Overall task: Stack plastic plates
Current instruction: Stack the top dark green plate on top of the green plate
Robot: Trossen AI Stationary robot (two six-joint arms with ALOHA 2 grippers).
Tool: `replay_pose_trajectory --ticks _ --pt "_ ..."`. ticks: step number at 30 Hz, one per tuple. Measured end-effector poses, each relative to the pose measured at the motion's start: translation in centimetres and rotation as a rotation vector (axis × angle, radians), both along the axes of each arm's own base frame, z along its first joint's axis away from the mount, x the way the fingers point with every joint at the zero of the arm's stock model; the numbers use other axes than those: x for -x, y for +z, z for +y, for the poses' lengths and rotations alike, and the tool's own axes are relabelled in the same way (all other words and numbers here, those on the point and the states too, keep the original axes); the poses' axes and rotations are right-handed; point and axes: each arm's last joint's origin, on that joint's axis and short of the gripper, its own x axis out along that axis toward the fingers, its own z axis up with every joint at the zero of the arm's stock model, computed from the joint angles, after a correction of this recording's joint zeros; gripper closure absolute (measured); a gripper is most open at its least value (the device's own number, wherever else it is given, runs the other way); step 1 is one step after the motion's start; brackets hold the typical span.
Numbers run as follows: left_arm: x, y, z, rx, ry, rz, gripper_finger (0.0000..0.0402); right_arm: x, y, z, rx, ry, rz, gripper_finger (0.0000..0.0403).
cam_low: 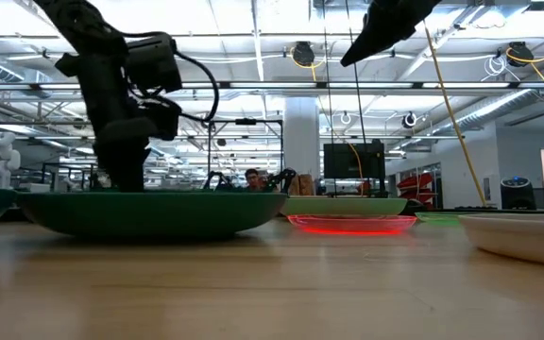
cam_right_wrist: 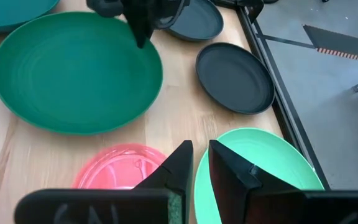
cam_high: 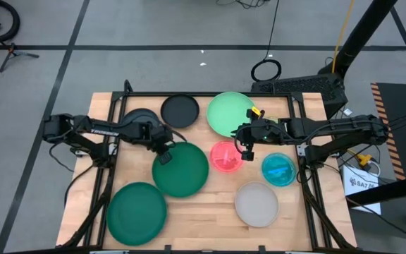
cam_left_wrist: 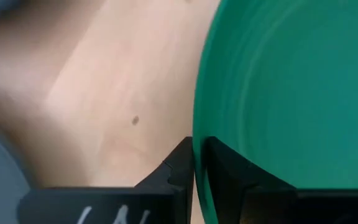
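Clearly the left pincer (cam_left_wrist: 193,163) pinches the dark green plate (cam_left_wrist: 291,93); right pincer (cam_right_wrist: 194,163) holds nothing.

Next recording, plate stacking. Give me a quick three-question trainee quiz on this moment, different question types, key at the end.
1. True or false: the left gripper is pinching the rim of a dark green plate.
2. Which plate does the right gripper grip? A) pink plate B) none C) blue plate
3. Fill in: the frosted white plate lies on the ____, untouched.

Key: 1 true; 2 B; 3 table.
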Motion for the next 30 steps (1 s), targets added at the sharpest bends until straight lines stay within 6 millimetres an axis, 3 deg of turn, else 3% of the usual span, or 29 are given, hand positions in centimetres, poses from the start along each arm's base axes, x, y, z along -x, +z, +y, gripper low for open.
replay_pose_trajectory --ticks 13,20,30 --pt "-2.8 6.7 2.2 -0.096 -0.043 -0.146 0.039 0.6 -1.3 0.0 -0.01 -0.012 0.087 0.0358" --pt "-3.0 9.3 4.0 -0.133 -0.019 -0.183 0.0391 1.5 -1.5 0.0 -0.01 -0.014 0.081 0.0358" --pt "-3.8 13.2 8.0 -0.204 0.071 -0.384 0.0391 4.0 -1.5 -0.1 -0.004 -0.008 -0.022 0.0358"
